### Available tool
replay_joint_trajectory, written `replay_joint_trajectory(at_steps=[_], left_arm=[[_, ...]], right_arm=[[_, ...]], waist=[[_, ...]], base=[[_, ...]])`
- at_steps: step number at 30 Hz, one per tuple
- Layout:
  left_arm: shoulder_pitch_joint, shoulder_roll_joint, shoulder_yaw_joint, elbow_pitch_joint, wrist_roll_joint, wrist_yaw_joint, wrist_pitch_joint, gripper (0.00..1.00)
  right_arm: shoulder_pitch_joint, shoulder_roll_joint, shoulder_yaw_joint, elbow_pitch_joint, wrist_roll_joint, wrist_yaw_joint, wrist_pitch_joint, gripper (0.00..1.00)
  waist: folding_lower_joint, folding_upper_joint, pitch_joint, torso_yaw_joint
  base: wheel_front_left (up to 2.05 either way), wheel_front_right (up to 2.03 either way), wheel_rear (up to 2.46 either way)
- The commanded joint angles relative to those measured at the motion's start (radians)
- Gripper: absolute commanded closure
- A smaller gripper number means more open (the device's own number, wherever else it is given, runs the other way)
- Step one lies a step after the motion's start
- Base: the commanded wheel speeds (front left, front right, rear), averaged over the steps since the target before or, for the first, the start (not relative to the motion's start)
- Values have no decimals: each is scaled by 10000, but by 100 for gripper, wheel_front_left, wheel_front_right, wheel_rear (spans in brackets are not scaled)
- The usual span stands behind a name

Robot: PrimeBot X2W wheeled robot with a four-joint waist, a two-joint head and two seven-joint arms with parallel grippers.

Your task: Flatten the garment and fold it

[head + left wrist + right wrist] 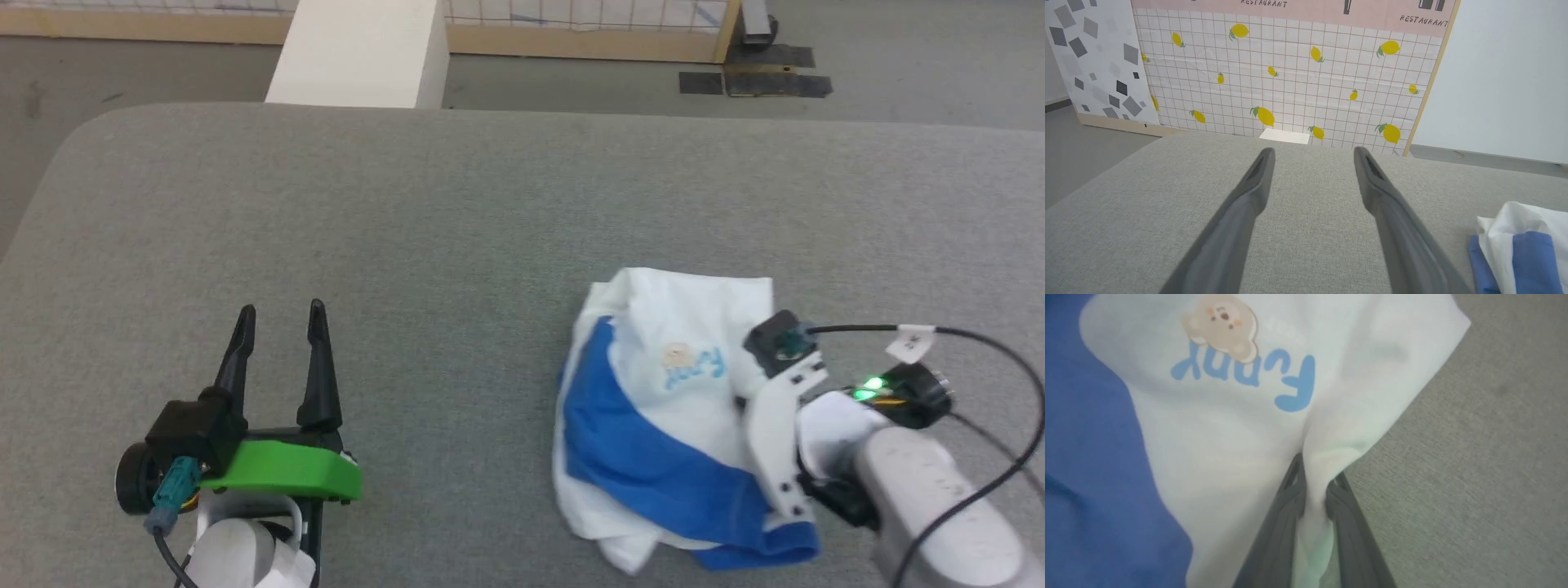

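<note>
The garment (pixel 653 408) lies crumpled on the grey table at the right, white with a bright blue band and a small bear-and-letters print (pixel 694 363). My right gripper (pixel 1315 473) is shut on a pinched fold of the garment's white cloth (pixel 1249 428), which bunches between the two dark fingers. In the head view that wrist sits over the garment's right edge and hides the fingers. At the lower left my left gripper (pixel 280 314) stands open over bare table, well apart from the garment. Its wrist view shows the same gripper (pixel 1312 153) with a corner of the garment (pixel 1523 241) at the lower right.
The grey fabric table (pixel 457 220) has rounded far corners. A white block (pixel 359 49) stands behind its far edge. Beyond it is a panel with a lemon-print grid (pixel 1290 81). Black cables (pixel 996 465) loop off the right wrist.
</note>
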Motion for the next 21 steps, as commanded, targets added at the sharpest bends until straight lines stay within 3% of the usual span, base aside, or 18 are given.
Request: replay_joint_trajectory(at_steps=[1,3,11,16,21], left_arm=[[-161,-22,47,-21,-134,-4,-36,0],[-161,-22,111,-103,-210,78,-36,0],[-558,30,176,-317,24,98,-36,0],[-1041,168,119,-375,258,37,-36,0],[-1504,360,62,-449,410,24,-32,0]], right_arm=[[-139,-570,209,-209,253,-21,208,100],[-390,-1606,683,-741,797,-21,551,100],[-1513,-3705,1423,-1125,1647,-21,632,100],[-2313,-4450,1186,-514,1712,-21,140,100],[-2946,-5065,610,363,1676,-21,-263,100]], waist=[[0,0,73,-504],[0,0,296,-1216],[0,0,1434,-2775],[0,0,2346,-3081],[0,0,3215,-2947]], base=[[0,0,0],[0,0,0],[0,0,0],[0,0,0],[0,0,0]])
